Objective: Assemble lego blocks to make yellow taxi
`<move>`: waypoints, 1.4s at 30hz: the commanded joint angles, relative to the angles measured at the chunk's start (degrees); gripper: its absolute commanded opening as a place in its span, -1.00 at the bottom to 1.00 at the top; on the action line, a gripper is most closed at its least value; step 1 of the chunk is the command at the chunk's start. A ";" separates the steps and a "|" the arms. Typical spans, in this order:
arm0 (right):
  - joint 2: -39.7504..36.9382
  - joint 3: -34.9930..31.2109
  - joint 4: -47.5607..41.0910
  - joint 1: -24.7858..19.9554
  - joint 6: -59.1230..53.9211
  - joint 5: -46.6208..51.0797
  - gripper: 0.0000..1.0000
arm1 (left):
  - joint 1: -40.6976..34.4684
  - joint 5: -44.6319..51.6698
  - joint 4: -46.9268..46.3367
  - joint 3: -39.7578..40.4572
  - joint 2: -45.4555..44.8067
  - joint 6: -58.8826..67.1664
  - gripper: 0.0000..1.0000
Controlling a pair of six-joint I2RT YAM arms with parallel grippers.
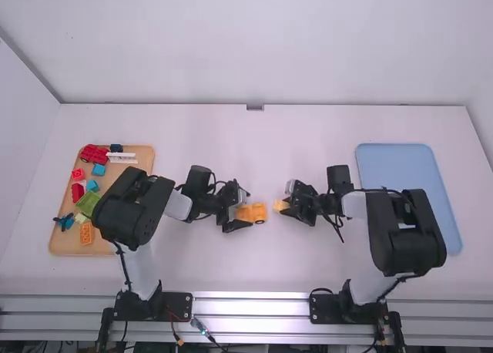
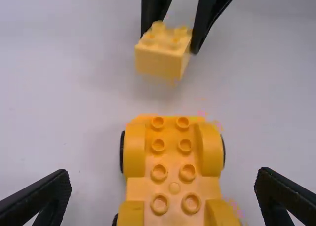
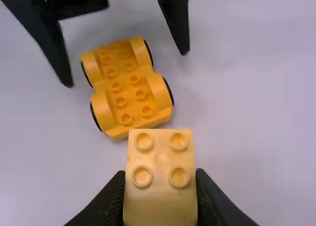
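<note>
Near the table's middle, my left gripper (image 1: 237,213) stands open around the rear part of the yellow wheeled base (image 1: 259,212). In the left wrist view, the open fingers of my left gripper (image 2: 163,196) are on both sides of the base (image 2: 173,171), not touching it. To the right, my right gripper (image 1: 288,205) is shut on a light yellow block (image 1: 280,205). In the right wrist view the block (image 3: 160,186), studs showing, is between the fingers of my right gripper (image 3: 160,199), with the base (image 3: 126,88) beyond it.
A wooden tray (image 1: 100,247) on the left holds several colored pieces, among them an orange brick (image 1: 86,233), a red piece (image 1: 94,153) and a green one (image 1: 88,203). A blue tray (image 1: 400,168) lies at the right.
</note>
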 commanded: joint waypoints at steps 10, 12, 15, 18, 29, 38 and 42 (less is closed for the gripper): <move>-3.19 1.57 -0.11 8.00 -5.09 -1.62 -0.97 | 0.07 0.22 5.46 -1.31 5.49 0.24 0.89; -3.19 1.60 0.57 9.01 -5.09 -1.27 -0.98 | 0.28 0.68 5.60 -1.07 6.01 0.50 0.75; -3.19 1.53 1.64 9.81 -4.09 -1.25 -0.98 | -0.09 0.57 5.31 -1.20 6.01 2.21 0.40; -2.97 1.53 3.21 11.04 -1.84 -0.72 -0.98 | -0.28 1.22 4.68 -1.25 6.01 4.90 0.18; 3.34 2.49 7.15 12.41 1.36 3.56 -1.00 | -0.26 1.22 -6.25 4.00 6.01 9.75 -0.07; 3.34 2.32 7.06 13.90 1.36 7.48 -1.00 | -0.26 1.18 -10.56 5.51 6.01 12.26 -0.08; 3.34 2.21 7.50 14.40 1.36 7.43 -1.00 | -0.26 1.16 -10.27 5.05 6.01 12.28 -0.07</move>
